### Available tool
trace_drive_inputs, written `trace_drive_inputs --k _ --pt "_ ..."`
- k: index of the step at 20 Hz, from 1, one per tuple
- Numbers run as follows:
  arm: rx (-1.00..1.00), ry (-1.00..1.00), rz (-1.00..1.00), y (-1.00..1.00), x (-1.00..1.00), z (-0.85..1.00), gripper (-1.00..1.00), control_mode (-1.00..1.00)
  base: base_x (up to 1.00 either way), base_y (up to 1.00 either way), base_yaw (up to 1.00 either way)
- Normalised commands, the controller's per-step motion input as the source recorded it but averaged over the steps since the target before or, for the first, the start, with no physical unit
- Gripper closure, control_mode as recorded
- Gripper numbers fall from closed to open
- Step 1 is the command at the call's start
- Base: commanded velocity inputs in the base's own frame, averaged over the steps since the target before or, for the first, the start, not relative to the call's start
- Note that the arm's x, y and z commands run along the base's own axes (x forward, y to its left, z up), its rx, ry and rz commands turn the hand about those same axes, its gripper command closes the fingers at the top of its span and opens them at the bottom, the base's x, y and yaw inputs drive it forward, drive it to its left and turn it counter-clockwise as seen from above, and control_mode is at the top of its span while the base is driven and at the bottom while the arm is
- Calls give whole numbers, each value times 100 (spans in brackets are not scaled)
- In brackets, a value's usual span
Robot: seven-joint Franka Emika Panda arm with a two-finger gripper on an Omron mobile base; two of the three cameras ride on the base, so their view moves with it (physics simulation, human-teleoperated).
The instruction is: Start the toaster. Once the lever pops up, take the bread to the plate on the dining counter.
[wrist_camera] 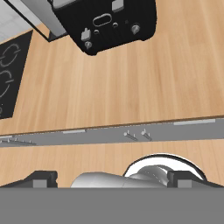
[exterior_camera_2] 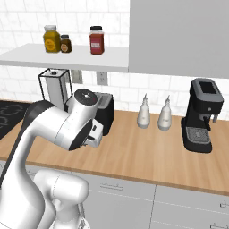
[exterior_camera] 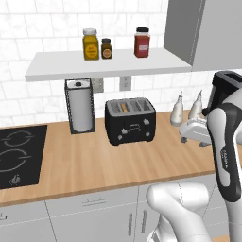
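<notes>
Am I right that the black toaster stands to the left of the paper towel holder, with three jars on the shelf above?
Not quite. The toaster stands to the right of the paper towel holder, as the left base view shows. The three jars on the shelf above are as you say.

This is a home kitchen — a wooden counter [exterior_camera: 94,160] runs along a white tiled wall [exterior_camera: 42,23], with grey drawer fronts [exterior_camera: 90,212] below. A black toaster [exterior_camera: 130,120] and a paper-towel holder [exterior_camera: 80,105] stand near an inset black cooktop [exterior_camera: 19,153]. A coffee machine [exterior_camera_2: 201,116], two white bottles [exterior_camera_2: 154,114] and a shelf [exterior_camera: 104,64] of spice jars [exterior_camera: 116,45] complete it — all rendered.
</notes>
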Motion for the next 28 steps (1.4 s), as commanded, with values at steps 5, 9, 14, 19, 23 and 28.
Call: trace_drive_inputs --k 5,9,14,19,23,28 --pt "0 0 0 0 0 0 -100 -100 0 0 0" --pt "0 0 0 0 0 0 -100 -100 0 0 0" --pt "0 0 0 0 0 0 -100 -100 0 0 0" --pt "0 0 0 0 0 0 -100 -100 0 0 0" --pt "0 0 0 0 0 0 -100 -100 0 0 0" --pt "0 0 0 0 0 0 -100 -100 0 0 0"
